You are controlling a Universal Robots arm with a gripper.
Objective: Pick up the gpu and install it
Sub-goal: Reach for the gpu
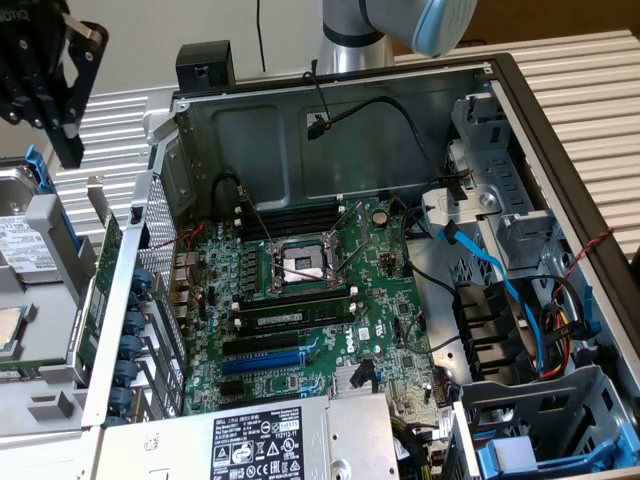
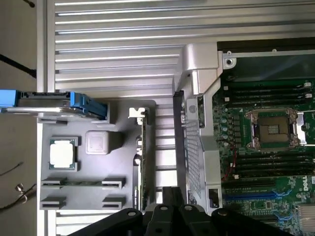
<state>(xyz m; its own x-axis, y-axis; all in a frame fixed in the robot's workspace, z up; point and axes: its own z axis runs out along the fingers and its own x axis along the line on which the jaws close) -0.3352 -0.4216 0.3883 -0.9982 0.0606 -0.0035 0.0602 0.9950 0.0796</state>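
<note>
A: Pincer status?
B: Gripper [image 1: 70,150] is closed, fingers together, nothing between them. It hangs outside the computer case [image 1: 280,140], off the case's side on the exterior view's left, raised well above table level
A: Where's the gpu?
B: The gpu [image 2: 141,164] is outside the case too. It stands on edge in a slot of the grey tray [image 2: 93,172], which lies just beside the case's perforated side wall [image 2: 194,147]. Thin green board, metal bracket [image 2: 136,113] at one end. Of the parts on the tray it sits closest to the case
A: Any contact with it?
B: None. The gripper is above it and apart from it. The card is not yet picked up and not yet installed
A: Inside the case?
B: Motherboard [image 1: 300,300] lies flat on the case floor, with the processor socket [image 1: 303,263] near its middle. A blue slot [image 1: 262,358] sits among black slots on the side toward the power supply [image 1: 260,440], which fills the case's near corner
A: Rest of the tray?
B: Processor chip [image 2: 63,153] lies flat in a pocket, farther from the case than the gpu. Hard drive with blue rails [image 2: 49,101] sits at the tray's end, also away from the case
</note>
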